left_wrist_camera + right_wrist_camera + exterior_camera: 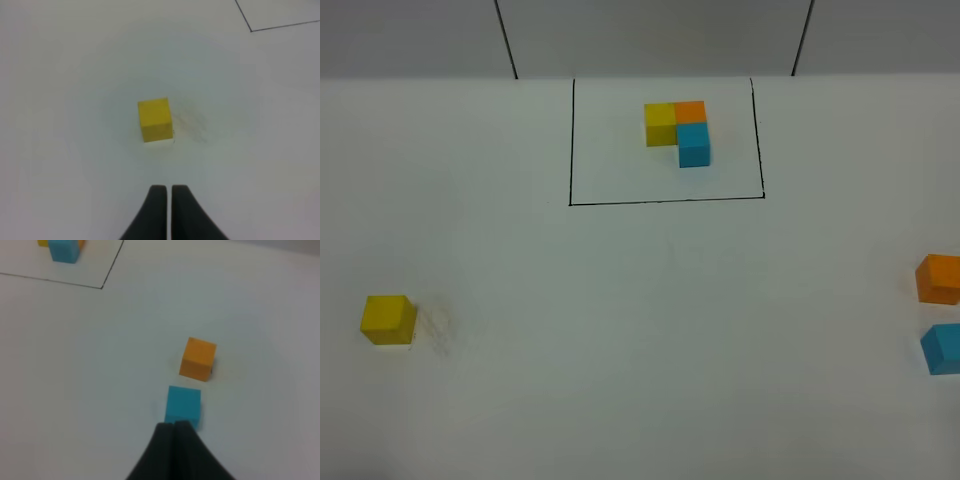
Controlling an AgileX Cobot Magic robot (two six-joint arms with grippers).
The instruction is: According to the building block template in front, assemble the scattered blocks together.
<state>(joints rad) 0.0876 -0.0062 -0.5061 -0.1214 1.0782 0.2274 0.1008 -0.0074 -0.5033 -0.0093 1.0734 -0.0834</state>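
The building block template (678, 130), a yellow-orange-blue L, sits framed at 12 o'clock. Loose: yellow cube (388, 319) at 8 o'clock; orange cube (940, 278) and blue cube (942, 348) near 3 to 4 o'clock, apart. Only the wrist views show the left gripper (169, 189) and right gripper (173, 425), both closed and empty.

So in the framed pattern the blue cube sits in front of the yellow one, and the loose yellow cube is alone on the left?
No: in the exterior high view the framed blue cube sits in front of the framed orange cube, not the framed yellow cube. The loose yellow cube is alone on the left.
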